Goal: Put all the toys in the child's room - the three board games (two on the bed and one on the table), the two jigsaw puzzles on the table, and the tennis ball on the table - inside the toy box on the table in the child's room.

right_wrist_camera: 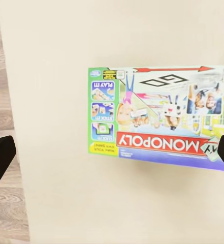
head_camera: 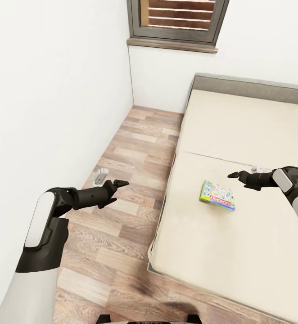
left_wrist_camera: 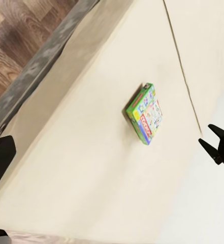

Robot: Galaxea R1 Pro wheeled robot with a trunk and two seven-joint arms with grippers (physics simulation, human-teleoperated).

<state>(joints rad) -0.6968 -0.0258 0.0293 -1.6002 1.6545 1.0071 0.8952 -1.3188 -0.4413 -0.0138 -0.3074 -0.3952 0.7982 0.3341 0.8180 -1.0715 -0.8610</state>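
Observation:
One board game, the green-edged Monopoly box (head_camera: 218,195), lies flat on the beige cover of the bed (head_camera: 239,130), near its middle. The left wrist view shows the Monopoly box (left_wrist_camera: 145,114) from the side, and the right wrist view looks straight down on the Monopoly box (right_wrist_camera: 160,118). My right gripper (head_camera: 237,177) hangs open over the bed, just right of and beyond the box, not touching it; in its wrist view the box runs past the right fingertip. Over the floor left of the bed, my left gripper (head_camera: 118,185) is open and empty.
A strip of wood-plank floor (head_camera: 135,148) runs between the white wall (head_camera: 54,90) and the bed's grey edge. A small grey object (head_camera: 100,176) lies on the floor by the wall. A grey headboard (head_camera: 252,85) and a window (head_camera: 178,20) are at the far end.

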